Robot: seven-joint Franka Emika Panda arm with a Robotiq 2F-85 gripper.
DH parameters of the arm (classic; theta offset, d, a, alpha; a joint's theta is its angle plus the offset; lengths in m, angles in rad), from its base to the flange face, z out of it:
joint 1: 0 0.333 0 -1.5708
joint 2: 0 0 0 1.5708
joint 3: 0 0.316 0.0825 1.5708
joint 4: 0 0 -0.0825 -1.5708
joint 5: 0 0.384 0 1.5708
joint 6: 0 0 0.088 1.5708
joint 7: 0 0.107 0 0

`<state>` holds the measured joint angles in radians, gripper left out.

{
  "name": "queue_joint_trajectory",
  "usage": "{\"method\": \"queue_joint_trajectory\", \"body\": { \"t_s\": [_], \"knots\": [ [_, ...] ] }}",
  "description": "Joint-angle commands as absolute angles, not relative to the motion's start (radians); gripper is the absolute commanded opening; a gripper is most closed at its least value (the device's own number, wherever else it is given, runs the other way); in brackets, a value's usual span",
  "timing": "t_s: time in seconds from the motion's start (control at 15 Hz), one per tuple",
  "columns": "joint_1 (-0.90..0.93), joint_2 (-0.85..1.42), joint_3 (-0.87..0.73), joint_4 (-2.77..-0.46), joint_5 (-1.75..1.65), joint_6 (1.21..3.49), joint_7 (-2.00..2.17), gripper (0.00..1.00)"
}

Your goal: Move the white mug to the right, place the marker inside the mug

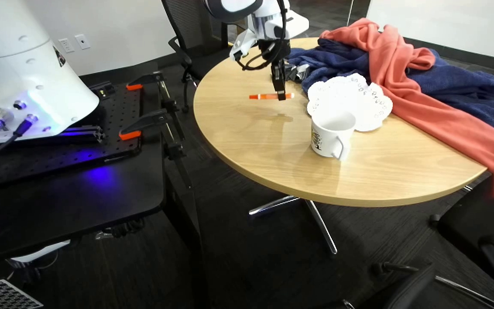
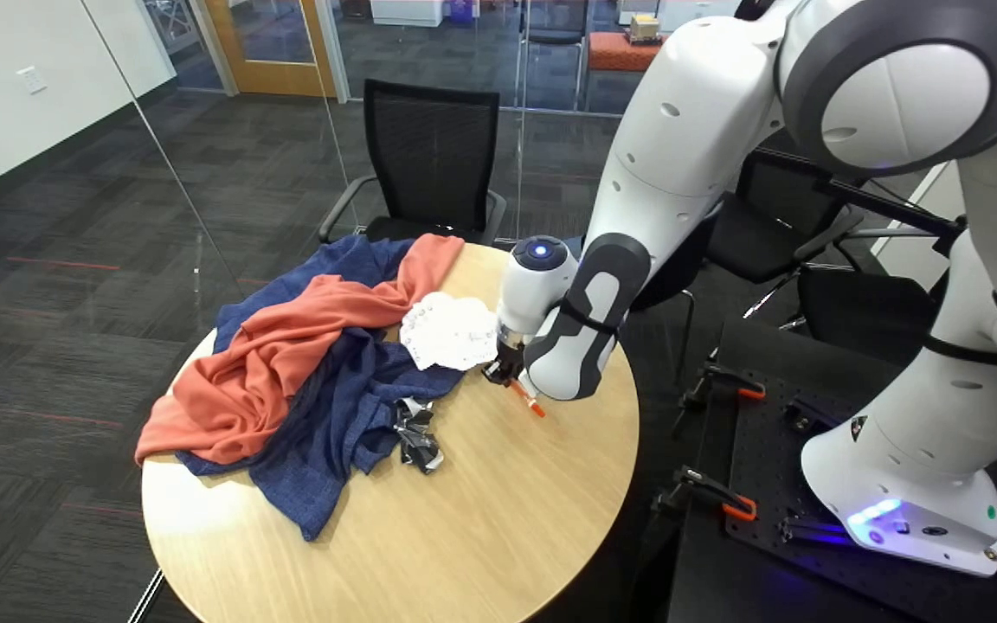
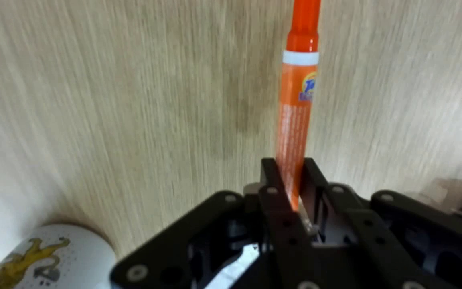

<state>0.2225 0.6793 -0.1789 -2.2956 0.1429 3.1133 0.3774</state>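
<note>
The orange marker (image 1: 264,96) is held level above the round wooden table, with its shadow below it. My gripper (image 1: 280,95) is shut on it near its paler end. In the wrist view the marker (image 3: 300,80) runs up from between the fingertips (image 3: 288,162), its red-orange cap pointing away. The marker also shows in an exterior view (image 2: 528,400), partly behind the arm. The white mug (image 1: 332,135) stands upright near the table's edge, apart from the gripper, its handle toward that camera. Part of the mug's printed side (image 3: 64,259) shows at the wrist view's lower left.
A white lacy doily (image 1: 352,98) lies beside the mug; it also shows in an exterior view (image 2: 449,333). Navy cloth (image 1: 457,81) and a coral cloth (image 1: 397,81) lie bunched on the table (image 1: 247,159). A crumpled black-and-silver wrapper (image 2: 417,435) lies near the navy cloth.
</note>
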Motion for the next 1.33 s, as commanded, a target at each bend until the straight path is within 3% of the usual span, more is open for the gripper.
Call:
{"method": "queue_joint_trajectory", "body": {
  "t_s": [0.0,0.6,1.0,1.07,1.27],
  "knots": [
    [0.266,0.533,-0.22,-2.37,0.15,3.068,0.355,0.04],
    [0.33,0.315,-0.343,-2.388,-0.039,2.884,0.375,0.04],
    [0.272,0.204,-0.294,-2.384,-0.201,2.775,0.388,0.04],
    [0.249,0.262,-0.28,-2.358,-0.197,2.817,0.403,0.18],
    [0.236,0.234,-0.257,-2.362,-0.208,2.797,0.401,0.18]
  ]
}}
